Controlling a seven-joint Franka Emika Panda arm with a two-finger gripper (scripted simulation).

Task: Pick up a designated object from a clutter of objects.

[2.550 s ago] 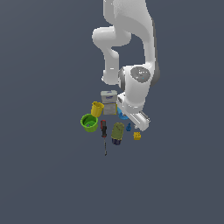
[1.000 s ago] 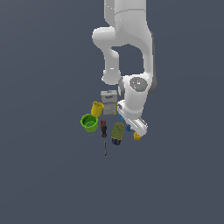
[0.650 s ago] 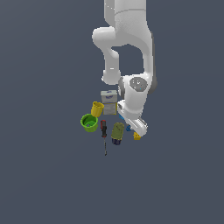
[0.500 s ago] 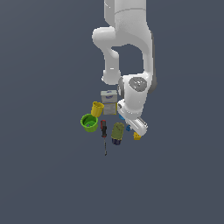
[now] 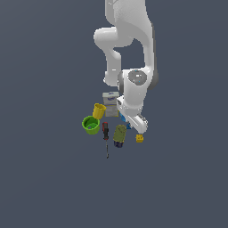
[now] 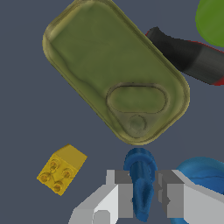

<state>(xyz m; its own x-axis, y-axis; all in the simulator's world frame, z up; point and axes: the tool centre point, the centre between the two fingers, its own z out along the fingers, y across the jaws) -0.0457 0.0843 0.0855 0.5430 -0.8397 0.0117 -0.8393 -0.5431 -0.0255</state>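
Tiny dark-blue cone-shaped piece (image 6: 141, 183) between tool (image 6: 142, 194) fingers

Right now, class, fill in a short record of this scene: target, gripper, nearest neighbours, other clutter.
target: dark-blue cone piece, tiny, between the fingers
gripper: gripper low over the clutter, fingers at either side of the piece; contact not clear
nearest neighbours: olive rectangular tin can, yellow block, light-blue cup
other clutter: red-black screwdriver, green cup, yellow cup, grey box
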